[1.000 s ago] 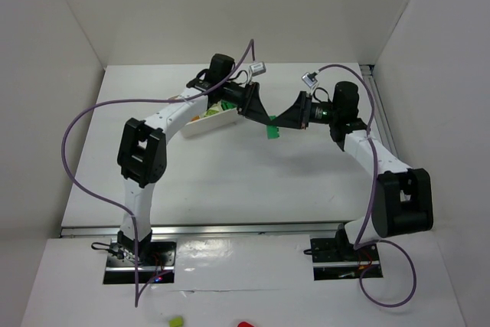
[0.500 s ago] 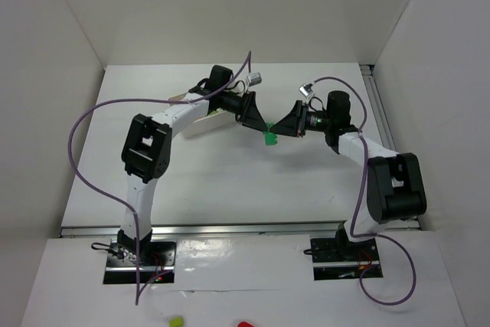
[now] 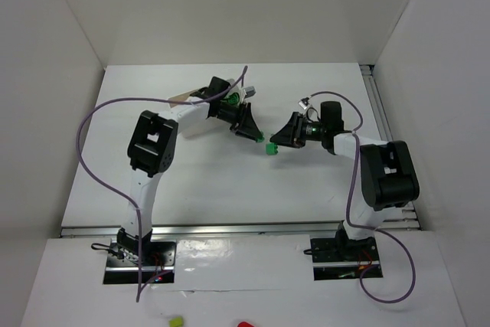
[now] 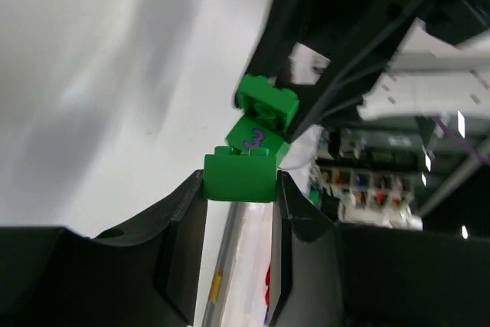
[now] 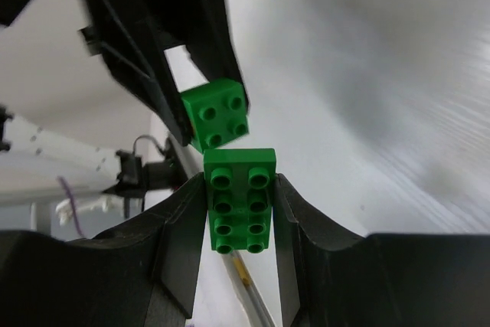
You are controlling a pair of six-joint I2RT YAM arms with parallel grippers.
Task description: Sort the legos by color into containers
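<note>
Top external: both arms meet over the middle of the bench (image 3: 199, 181). We get two green specks between their tips, and from up here we cannot tell whether they touch the bench.
Right fingers (image 5: 191, 212): pinching the long green lego (image 5: 240, 201) by its two long sides, eight studs facing us, clear as day in the right wrist view.
Left fingers (image 4: 193, 203): clamped on the small green lego (image 4: 240, 178), seen side-on in the left wrist view.
Where the legos sit: the small green lego is apart from the long one, with a gap between them.
Hard to read: beyond the small lego, the left wrist view shows more green faces, one with a purple mark (image 4: 255, 138). We cannot tell which lego they belong to.
White tray (image 3: 190, 129): only a sliver peeks out beside the left arm (image 3: 153, 139). Its compartments and contents are hidden from us.
Blur: the background in both wrist views is soft and smeared.
</note>
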